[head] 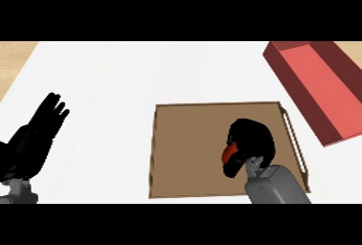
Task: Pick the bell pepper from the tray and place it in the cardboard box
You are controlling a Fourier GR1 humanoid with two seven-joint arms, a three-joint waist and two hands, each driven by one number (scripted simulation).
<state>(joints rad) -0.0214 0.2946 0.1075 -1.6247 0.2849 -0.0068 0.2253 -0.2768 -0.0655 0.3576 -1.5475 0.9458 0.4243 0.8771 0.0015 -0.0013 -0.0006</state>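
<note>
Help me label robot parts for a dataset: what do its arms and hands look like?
Both hands are plain black: the left hand shows long, slender fingers, the right hand looks rounder. Each joins a grey forearm; the right forearm is boxy with rounded edges, the left forearm barely shows. No cables or markings visible.

From my head, my only camera looks steeply down, fairly near, at the counter (127, 76) filling the frame.
</note>
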